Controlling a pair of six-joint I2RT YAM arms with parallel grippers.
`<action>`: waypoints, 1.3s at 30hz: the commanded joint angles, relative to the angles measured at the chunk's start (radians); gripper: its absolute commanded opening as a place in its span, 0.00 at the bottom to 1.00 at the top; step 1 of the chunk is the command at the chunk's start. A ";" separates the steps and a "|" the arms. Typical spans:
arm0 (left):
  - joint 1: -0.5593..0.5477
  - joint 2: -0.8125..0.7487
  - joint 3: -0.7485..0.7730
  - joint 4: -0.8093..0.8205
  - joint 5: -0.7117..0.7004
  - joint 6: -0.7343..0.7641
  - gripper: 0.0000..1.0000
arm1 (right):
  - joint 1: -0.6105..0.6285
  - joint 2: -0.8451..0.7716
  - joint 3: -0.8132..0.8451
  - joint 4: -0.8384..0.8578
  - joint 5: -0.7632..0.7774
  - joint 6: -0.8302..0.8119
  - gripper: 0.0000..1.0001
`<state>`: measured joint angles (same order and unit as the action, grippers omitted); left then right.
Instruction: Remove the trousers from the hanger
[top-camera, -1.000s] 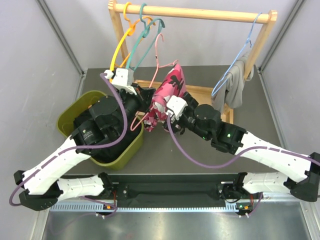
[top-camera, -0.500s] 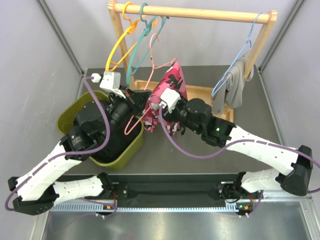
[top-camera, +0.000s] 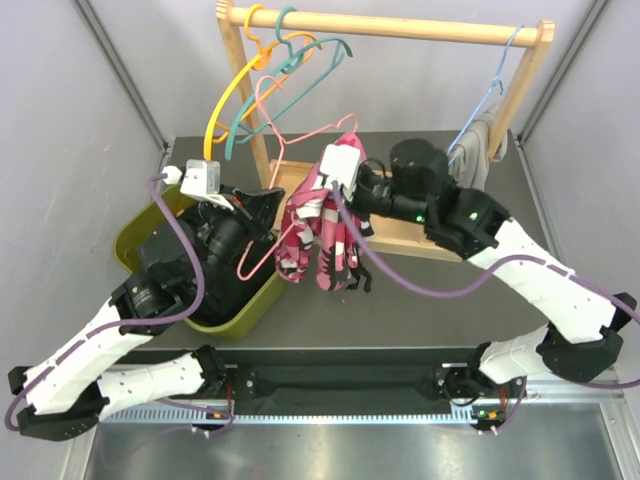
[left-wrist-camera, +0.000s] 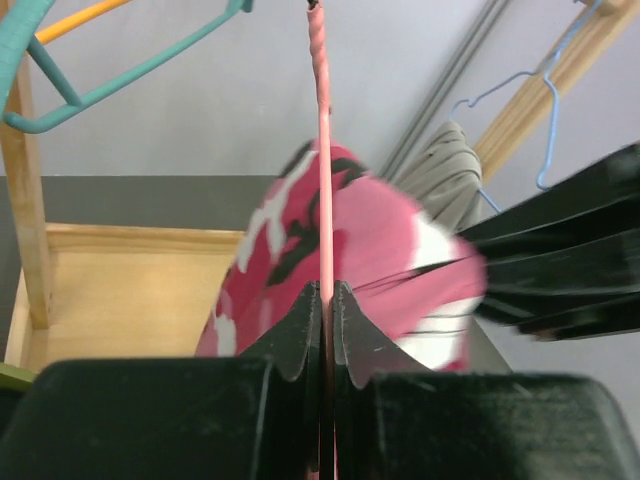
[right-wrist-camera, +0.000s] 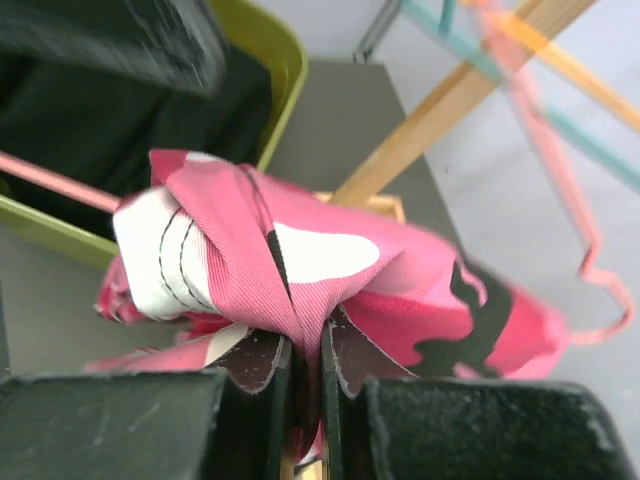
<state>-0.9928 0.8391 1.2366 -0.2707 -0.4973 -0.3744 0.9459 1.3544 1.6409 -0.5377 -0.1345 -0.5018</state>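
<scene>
The trousers (top-camera: 320, 235) are pink camouflage cloth with white and black patches, hanging bunched over the table between the two arms. They drape on a thin pink wire hanger (top-camera: 300, 140). My left gripper (left-wrist-camera: 326, 300) is shut on the hanger's pink wire (left-wrist-camera: 324, 180), which runs straight up between its fingers. My right gripper (right-wrist-camera: 306, 345) is shut on a fold of the trousers (right-wrist-camera: 300, 260), with cloth pinched between its fingers. In the top view the right gripper (top-camera: 318, 192) sits at the upper part of the cloth, and the left gripper (top-camera: 268, 200) is just left of it.
A wooden rack (top-camera: 390, 26) spans the back, carrying yellow (top-camera: 232, 95) and teal (top-camera: 290, 85) hangers, and a blue hanger (top-camera: 478, 110) with a grey garment (top-camera: 478, 165). An olive-green bin (top-camera: 150, 225) holding dark cloth stands at the left under my left arm.
My right gripper has closed on the trousers and swung up and back toward the rack. The left arm has drawn left with the hanger, and the trousers now hang lower and more spread.
</scene>
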 joint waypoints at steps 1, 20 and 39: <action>0.000 0.012 -0.038 0.113 -0.082 0.057 0.00 | -0.001 -0.014 0.264 0.015 -0.114 -0.055 0.00; 0.000 0.092 -0.197 0.143 -0.150 0.195 0.00 | -0.002 0.049 0.798 0.015 -0.062 -0.101 0.00; 0.000 -0.311 -0.463 0.011 0.104 0.401 0.00 | -0.021 0.072 0.853 -0.008 -0.050 -0.103 0.00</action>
<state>-0.9924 0.5697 0.8059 -0.2562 -0.4511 0.0296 0.9325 1.4376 2.3997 -0.7498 -0.2111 -0.5831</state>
